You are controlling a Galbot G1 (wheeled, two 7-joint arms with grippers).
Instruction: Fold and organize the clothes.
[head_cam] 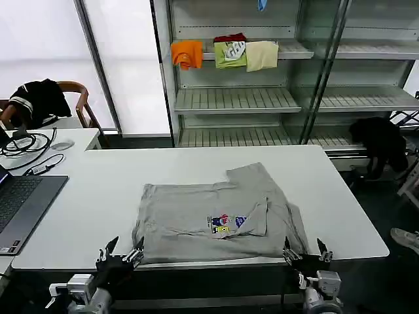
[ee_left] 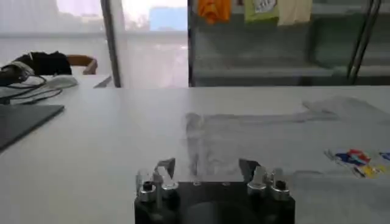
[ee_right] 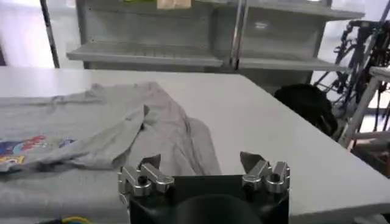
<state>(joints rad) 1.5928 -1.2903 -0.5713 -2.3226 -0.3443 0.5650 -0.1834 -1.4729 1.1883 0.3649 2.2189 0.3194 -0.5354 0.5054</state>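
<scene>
A grey T-shirt [head_cam: 216, 219] lies on the white tabletop [head_cam: 98, 196], close to the near edge and a little toward the right half. It is partly folded: one side is turned over onto the body, and a sleeve points toward the far edge. A small multicoloured print [head_cam: 226, 222] faces up near the shirt's middle.

The left gripper [head_cam: 121, 252] hovers at the near edge, just off the shirt's left hem corner, its fingers spread with nothing between them. In the left wrist view the shirt's [ee_left: 268, 143] edge runs right up to the gripper.

The right gripper [head_cam: 306, 250] sits at the near edge by the shirt's right hem corner, fingers also spread and empty. In the right wrist view this gripper [ee_right: 201, 167] stands just short of the crumpled cloth [ee_right: 122, 134].

A laptop [head_cam: 19, 206] rests at the left edge of the tabletop.
</scene>
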